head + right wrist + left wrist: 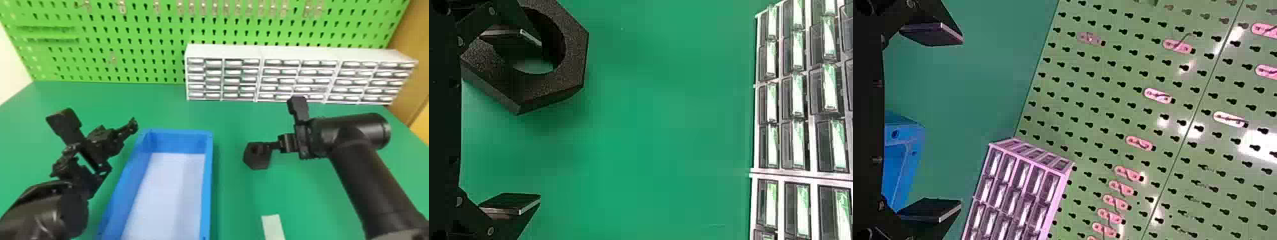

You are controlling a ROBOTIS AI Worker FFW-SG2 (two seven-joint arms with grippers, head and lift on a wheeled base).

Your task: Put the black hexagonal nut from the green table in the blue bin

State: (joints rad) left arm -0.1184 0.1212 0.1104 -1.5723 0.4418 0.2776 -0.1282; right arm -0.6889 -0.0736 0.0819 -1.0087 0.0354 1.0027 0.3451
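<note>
My right gripper (277,125) stands open over the table right of the blue bin (209,178). One of its fingers overlaps the black hexagonal nut (259,162); whether they touch, I cannot tell. In the right wrist view, that finger of the right gripper (539,120) lies across the hole of the nut (574,50), and the space between both fingers holds part of the nut's rim. My left gripper (97,118), also open, is left of the bin's far end. In the left wrist view, the left gripper (961,122) has nothing between its fingers, with the bin (905,130) partly behind its body.
White drawer cabinets (301,54) line the back right of the green table (236,121), below a green pegboard (127,41) with hooks. A pale strip (273,227) lies near the front, right of the bin.
</note>
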